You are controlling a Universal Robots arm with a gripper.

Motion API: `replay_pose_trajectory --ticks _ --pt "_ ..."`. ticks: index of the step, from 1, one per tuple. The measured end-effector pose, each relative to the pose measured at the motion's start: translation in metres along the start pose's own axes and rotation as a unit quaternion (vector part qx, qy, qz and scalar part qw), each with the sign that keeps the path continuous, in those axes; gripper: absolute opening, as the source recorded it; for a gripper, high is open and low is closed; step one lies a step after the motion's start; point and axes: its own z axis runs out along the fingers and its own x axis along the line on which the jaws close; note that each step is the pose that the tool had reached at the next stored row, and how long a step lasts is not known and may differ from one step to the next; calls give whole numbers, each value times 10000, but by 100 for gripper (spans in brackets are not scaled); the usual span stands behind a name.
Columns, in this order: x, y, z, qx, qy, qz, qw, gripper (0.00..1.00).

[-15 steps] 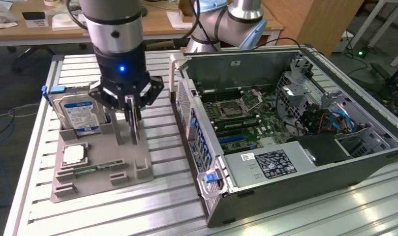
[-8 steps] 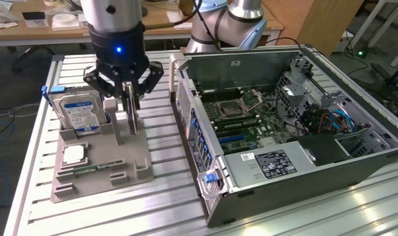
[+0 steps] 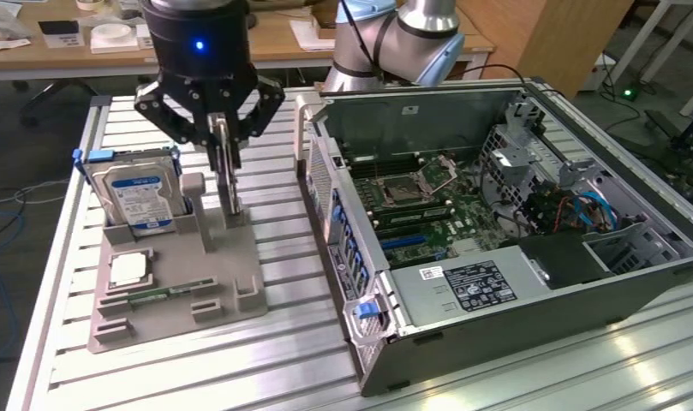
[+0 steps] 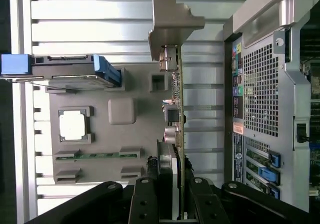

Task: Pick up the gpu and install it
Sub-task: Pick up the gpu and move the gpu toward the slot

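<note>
My hand (image 3: 223, 144) is clamped on the gpu (image 3: 230, 188). My two black fingers (image 3: 205, 130) press on its flat sides, one on each side, near its top edge. The gpu stands up straight on its thin edge, so in the exterior view it looks like a thin strip. It is right over the grey holder (image 3: 175, 291) that lies on the surface (image 3: 277, 360). Its low edge is down by the holder's posts, and I cannot tell if it touches the holder or hangs just above it. In the wrist view my hand (image 4: 172, 184) grips the gpu (image 4: 176, 104) from both sides. There I can see its green edge, some small plugs on it, and its silver metal end piece (image 4: 172, 24) at the end far from my fingers. On the exterior view's left of the gpu, a hard drive (image 3: 140, 193) with a blue and white label stands in the same holder. In the part of the holder nearer the camera, a square chip (image 3: 129, 270) lies flat and a thin green memory stick (image 3: 158, 296) stands on its long edge. On the exterior view's right, just beside the holder, sits the big computer case (image 3: 529, 334) with its side open. Inside it I see the green board (image 3: 438, 218) and a grey box with a label (image 3: 472, 287). The gpu is outside the case and apart from it.
</note>
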Motion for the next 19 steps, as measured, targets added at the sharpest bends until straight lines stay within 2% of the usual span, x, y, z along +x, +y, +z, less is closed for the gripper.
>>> replay_pose_trajectory --ticks 7,15,18,19 --pt "-5 15 -275 -22 0 1 10000 28" --pt "-13 34 -625 -32 1 1 10000 28" --pt "-15 39 -719 -35 2 1 10000 28" --pt "-15 39 -721 -36 1 1 10000 28"
